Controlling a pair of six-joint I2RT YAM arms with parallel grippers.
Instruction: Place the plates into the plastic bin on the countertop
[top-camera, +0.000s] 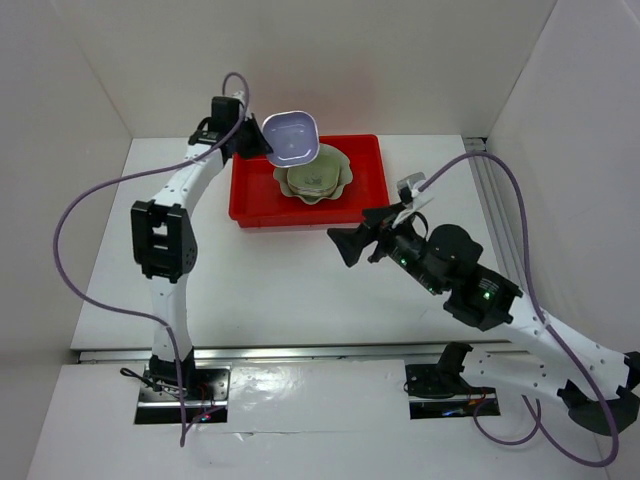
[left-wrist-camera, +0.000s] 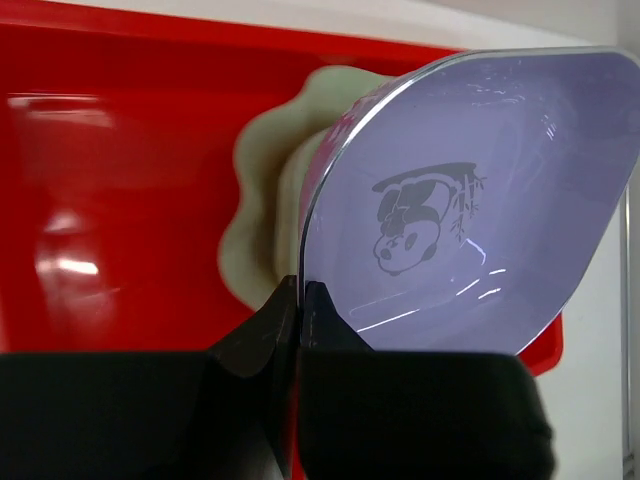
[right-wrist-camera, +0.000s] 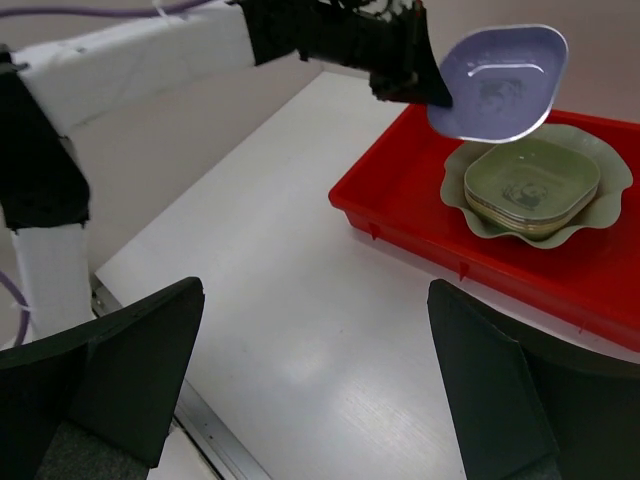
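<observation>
Top external shows white walls (top-camera: 90, 70) enclosing countertop (top-camera: 300, 285).

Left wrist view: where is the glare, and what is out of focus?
Left wrist view: white glare streaks on the lavender plate, soft highlights on the floor of the red bin, the left gripper dark and soft-edged. Right wrist view: the right gripper blurred, the red bin sharp.
</observation>
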